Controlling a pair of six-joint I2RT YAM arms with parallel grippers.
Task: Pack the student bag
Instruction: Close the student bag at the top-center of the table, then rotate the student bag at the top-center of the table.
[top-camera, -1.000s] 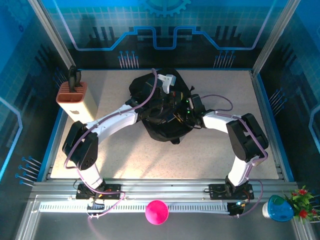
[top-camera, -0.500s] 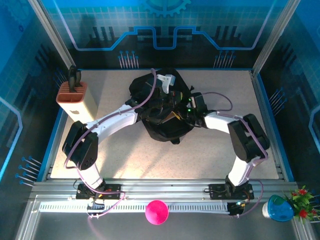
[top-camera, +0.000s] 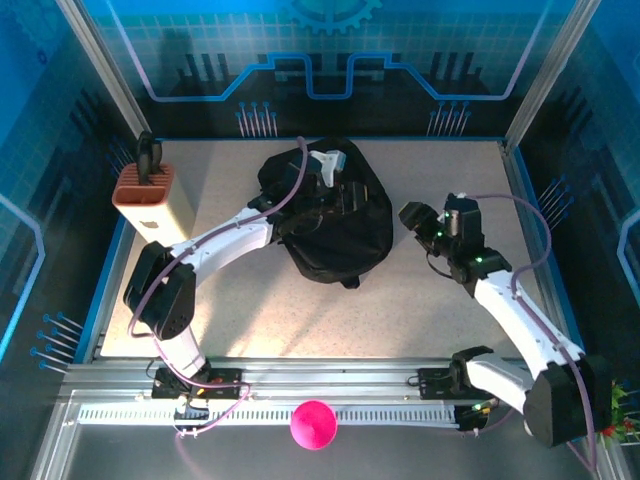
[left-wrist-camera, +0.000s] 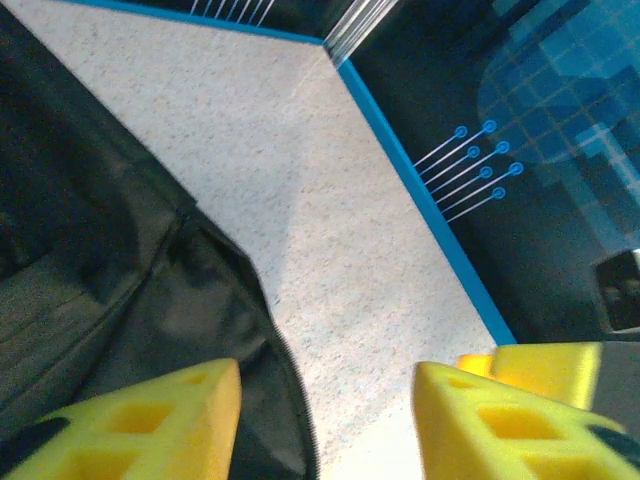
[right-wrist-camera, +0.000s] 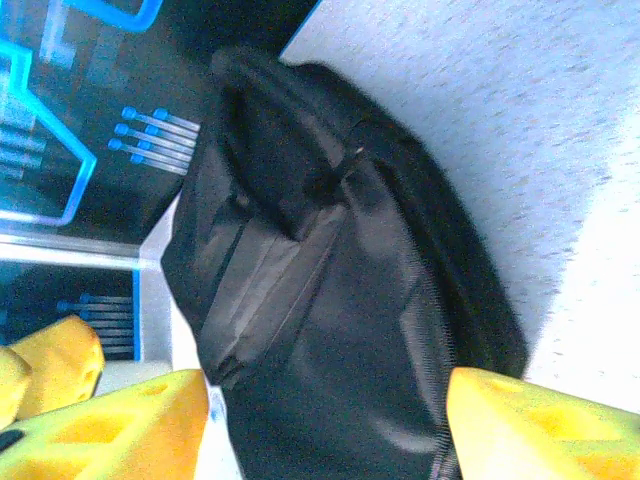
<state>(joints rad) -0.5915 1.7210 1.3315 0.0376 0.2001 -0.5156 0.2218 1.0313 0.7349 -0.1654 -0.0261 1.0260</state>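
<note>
The student bag (top-camera: 330, 225) lies on the far part of the desk (top-camera: 250, 300), midway between the left and right edges, with its far end close to the far edge. The near third of the desk is bare, and there is bare room along the right edge and in the far right corner.

The left arm reaches across the bag's left side. In the left wrist view, the left gripper (left-wrist-camera: 325, 400) is open: one yellow finger hangs over the bag's zipped rim, the other over bare desk, and nothing is between them. The right gripper (top-camera: 408, 213) hangs just right of the bag and apart from it. In the right wrist view its fingers (right-wrist-camera: 110, 430) are spread wide and empty, facing the bag.

A tan box (top-camera: 160, 205) stands at the left edge, and a black object (top-camera: 148, 155) sticks up out of its slotted orange-brown top. I cannot tell what the bag holds or whether it is open.
</note>
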